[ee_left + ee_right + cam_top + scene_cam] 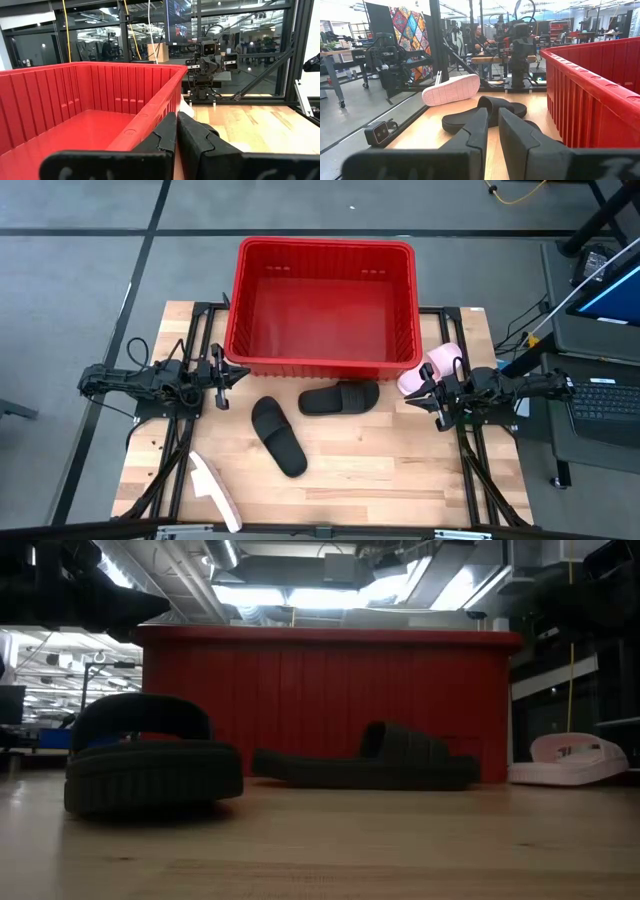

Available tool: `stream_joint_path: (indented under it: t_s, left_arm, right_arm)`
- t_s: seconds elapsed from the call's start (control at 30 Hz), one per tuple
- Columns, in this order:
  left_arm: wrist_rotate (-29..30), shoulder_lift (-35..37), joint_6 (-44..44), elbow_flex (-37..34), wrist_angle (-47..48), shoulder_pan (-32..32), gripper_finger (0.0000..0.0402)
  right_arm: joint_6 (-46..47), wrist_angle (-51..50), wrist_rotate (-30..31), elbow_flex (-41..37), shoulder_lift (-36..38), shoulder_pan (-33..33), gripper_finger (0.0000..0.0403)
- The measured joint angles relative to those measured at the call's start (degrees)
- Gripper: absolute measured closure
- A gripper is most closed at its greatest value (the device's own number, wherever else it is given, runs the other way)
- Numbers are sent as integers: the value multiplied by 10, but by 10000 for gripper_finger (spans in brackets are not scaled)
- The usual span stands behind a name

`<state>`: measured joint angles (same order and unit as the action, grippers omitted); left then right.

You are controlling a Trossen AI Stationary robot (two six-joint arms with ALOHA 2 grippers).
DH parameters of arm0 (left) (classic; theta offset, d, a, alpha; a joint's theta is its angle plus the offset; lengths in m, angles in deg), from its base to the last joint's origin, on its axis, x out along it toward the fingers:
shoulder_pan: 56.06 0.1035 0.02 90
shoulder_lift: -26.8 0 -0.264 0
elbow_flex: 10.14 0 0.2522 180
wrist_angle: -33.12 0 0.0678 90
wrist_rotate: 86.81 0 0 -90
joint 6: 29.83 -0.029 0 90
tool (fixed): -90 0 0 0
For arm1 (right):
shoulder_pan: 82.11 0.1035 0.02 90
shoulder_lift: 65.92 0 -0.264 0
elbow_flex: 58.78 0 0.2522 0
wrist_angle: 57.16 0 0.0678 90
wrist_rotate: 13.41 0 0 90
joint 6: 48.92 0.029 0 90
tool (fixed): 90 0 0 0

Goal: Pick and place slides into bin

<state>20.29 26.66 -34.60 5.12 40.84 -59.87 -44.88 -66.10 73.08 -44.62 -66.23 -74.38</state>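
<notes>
The high view is looking straight down on the whole table (330, 470). The low view is sitting at tabletop level, facing twelve o'clock, close to the sandals. Each wrist camera is looking across the table past the red bin (75, 100), which all four views share.

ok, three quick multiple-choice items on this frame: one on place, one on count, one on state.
1. Where is the pink slide nearest the right gripper?
A. in the bin
B. on the table by the bin's right corner
C. on the floor

2. How many black slides lie on the table?
A. one
B. two
C. four

3. What does the bin hold?
A. nothing
B. one pink slide
C. two black slides

Answers:
1 B: the pink slide lies on the table beside the right gripper.
2 B: one black slide and another lie in front of the bin.
3 A: the bin shows only bare red floor.
</notes>
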Motion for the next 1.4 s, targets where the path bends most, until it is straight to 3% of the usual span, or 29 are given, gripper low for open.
stream_joint_path:
  t_s: [1.1,1.4]
  left_arm:
    - [0,0,0,0,0,0,395]
    - [0,0,0,0,0,0,391]
  right_arm:
    - [-2,0,0,0,0,0,353]
    - [-67,0,0,0,0,0,353]
